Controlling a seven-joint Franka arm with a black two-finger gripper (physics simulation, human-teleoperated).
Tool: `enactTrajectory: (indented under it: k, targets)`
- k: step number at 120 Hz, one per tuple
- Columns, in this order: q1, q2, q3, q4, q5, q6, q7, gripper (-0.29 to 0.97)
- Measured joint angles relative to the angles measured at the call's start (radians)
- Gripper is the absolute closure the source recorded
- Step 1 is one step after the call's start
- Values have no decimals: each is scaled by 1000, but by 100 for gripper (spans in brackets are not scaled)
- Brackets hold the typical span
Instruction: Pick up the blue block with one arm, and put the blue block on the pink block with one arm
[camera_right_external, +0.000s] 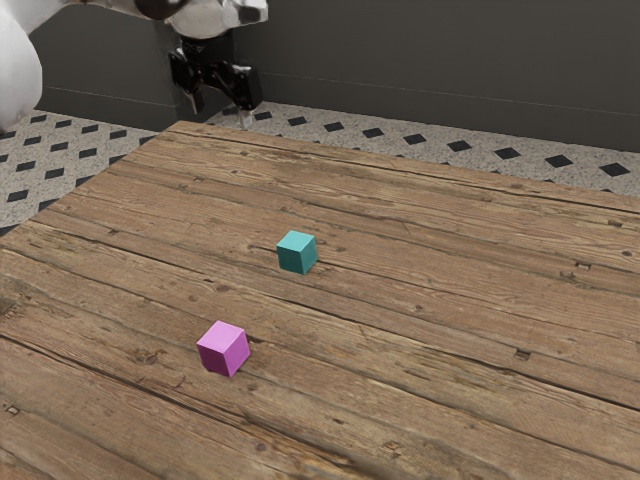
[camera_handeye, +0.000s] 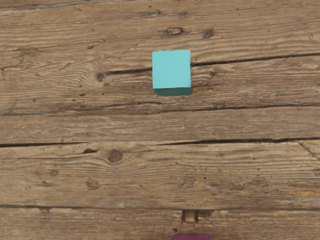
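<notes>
A blue, teal-tinted block (camera_right_external: 297, 251) lies near the middle of the wooden table (camera_right_external: 450, 300). The pink block (camera_right_external: 223, 348) rests closer to the front, toward the exterior view's left of the blue one, with bare wood between them. My gripper (camera_right_external: 218, 108) hangs high above the table's far left corner, well away from both blocks, open with nothing between its fingers. From the wrist camera I look straight down on the blue block (camera_handeye: 171, 72), and a sliver of the pink block (camera_handeye: 191, 236) shows some way from it.
The wooden table's far edge (camera_right_external: 400, 160) borders a tiled floor (camera_right_external: 60, 160) with a dark wall (camera_right_external: 450, 60) behind. Bare planks stretch to the exterior view's right and front of the blocks.
</notes>
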Motion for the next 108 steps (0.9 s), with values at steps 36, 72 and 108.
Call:
enactTrajectory:
  k: [36,72,108]
  targets:
    - [6,140,19,-2,1,173,-50,0]
    - [58,467,89,201,-183,229,-41,0]
    - [81,564,94,250,-255,251,11,0]
